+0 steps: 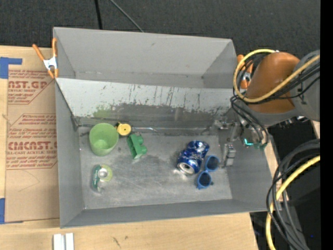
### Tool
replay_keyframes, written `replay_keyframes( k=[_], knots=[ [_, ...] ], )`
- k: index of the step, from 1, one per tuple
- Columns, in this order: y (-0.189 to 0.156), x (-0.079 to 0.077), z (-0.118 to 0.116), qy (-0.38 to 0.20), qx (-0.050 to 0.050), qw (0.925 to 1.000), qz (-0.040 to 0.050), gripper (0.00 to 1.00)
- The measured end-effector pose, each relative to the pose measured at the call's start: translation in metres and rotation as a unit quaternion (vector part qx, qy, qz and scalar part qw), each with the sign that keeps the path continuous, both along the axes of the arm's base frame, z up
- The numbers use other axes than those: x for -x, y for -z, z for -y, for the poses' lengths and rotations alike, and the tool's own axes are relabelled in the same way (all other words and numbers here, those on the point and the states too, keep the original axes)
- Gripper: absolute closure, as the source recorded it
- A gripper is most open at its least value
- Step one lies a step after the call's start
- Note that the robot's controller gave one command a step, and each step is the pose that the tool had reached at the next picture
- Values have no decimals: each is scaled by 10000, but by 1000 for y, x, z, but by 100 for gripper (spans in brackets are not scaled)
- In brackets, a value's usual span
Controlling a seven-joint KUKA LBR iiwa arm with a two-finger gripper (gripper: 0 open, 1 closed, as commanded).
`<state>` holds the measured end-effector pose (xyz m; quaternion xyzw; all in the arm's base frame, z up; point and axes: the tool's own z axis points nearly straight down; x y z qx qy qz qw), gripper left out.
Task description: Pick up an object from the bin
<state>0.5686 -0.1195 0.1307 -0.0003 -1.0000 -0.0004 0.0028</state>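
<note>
We start at the gripper (pixel 228 151), low at the right end of the bin (pixel 156 95). Whether its fingers are apart or together we cannot tell, and we see nothing between them. It hangs close to the right-hand wall, where the arm reaches in, so we judge that it has little room to shift rightward before meeting that slope.

Just to its left lies a blue two-ringed piece (pixel 206 172), like toy glasses. Touching that is a crushed blue can (pixel 192 156), lying on its side. These two are the nearest candidates for the pick. Because they lie huddled together, closing on one may nudge the other.

Further left the floor opens out into bare metal, which leaves free space for sweeping or sliding. Beyond it are a green block (pixel 137 146), a small yellow disc (pixel 124 129), a green cup (pixel 103 138) and a clear, greenish trinket (pixel 101 175). These are loosely spread near the left wall and well apart from the gripper.
</note>
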Motion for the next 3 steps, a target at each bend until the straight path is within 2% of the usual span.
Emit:
replay_keyframes(
  k=[1, 2, 3],
  knots=[
    [64, 34, -30, 505, -8, 9987, 2, 0],
    [61, 32, -29, 505, 4, 9987, 35, 100],
    [-120, 52, -71, 372, 1, 9993, 80, 100]
  ],
)
